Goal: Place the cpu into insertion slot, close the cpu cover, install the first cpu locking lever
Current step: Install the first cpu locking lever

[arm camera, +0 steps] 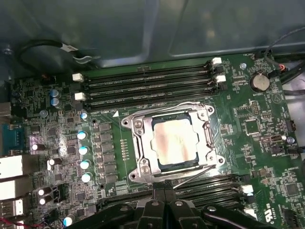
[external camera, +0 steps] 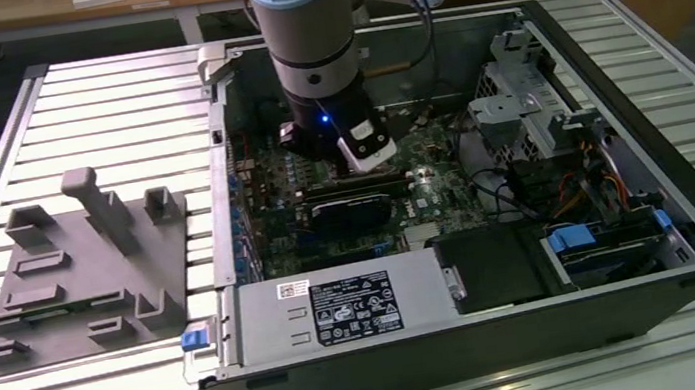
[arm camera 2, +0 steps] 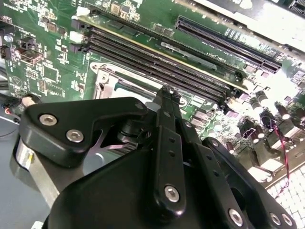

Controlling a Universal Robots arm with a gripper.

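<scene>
The cpu [arm camera: 174, 140], pale silvery-beige, lies flat in the insertion slot [arm camera: 177, 166] in the first wrist view. The cpu cover [arm camera: 143, 143] is down around it, framing its face. One thin wire locking lever [arm camera: 162, 107] runs along the socket's side by the memory slots. Another wire lever [arm camera: 200, 173] slants up off the opposite side, nearest my gripper [arm camera: 164, 194]. The black fingers are together with nothing between them, just short of the socket. In the second wrist view the gripper tip [arm camera 2: 167, 93] hovers over the socket's metal frame [arm camera 2: 108, 85]. The arm's wrist [external camera: 331, 126] reaches into the open computer case.
Long black memory slots [arm camera: 147, 86] flank the socket, with a row of blue-topped capacitors [arm camera: 84, 150] beside it. The case holds a power supply [external camera: 336, 312], a drive cage [external camera: 517, 102] and cables [external camera: 589, 188]. A grey fixture block [external camera: 76, 276] sits at the exterior view's left.
</scene>
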